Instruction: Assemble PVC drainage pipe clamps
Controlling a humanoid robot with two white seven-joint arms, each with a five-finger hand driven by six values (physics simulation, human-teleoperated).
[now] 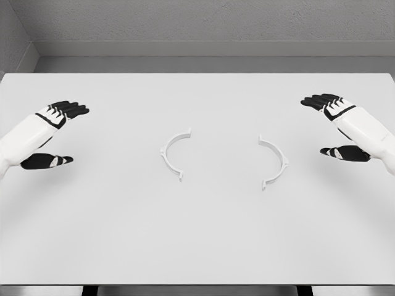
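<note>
1. Grey textured walls close off the space behind a plain white desk (197,234), which fills nearly the whole head view; its near edge sits just above the bottom of the frame, with dark gaps showing beneath.
2. Both arms are cut off by the frame edges, so only the white forearms and black-fingered hands show.
3. White clamp halves on a white surface are hard to make out; fine details such as any screw holes in their end tabs cannot be read.
4. Left clamp half (173,153) lies flat, left of centre, bulging leftward with its opening facing right.
5. Right clamp half (275,161) lies right of centre, mirrored, its opening facing left; the two are well apart.
6. Left hand (54,132) hovers at the left side, turned on edge, its fingers (73,110) straight and apart from the thumb, holding nothing.
7. Right hand (338,126) mirrors it at the right side, fingers (318,100) extended and apart, holding nothing.
8. Each hand is well clear of the nearer clamp half.
</note>
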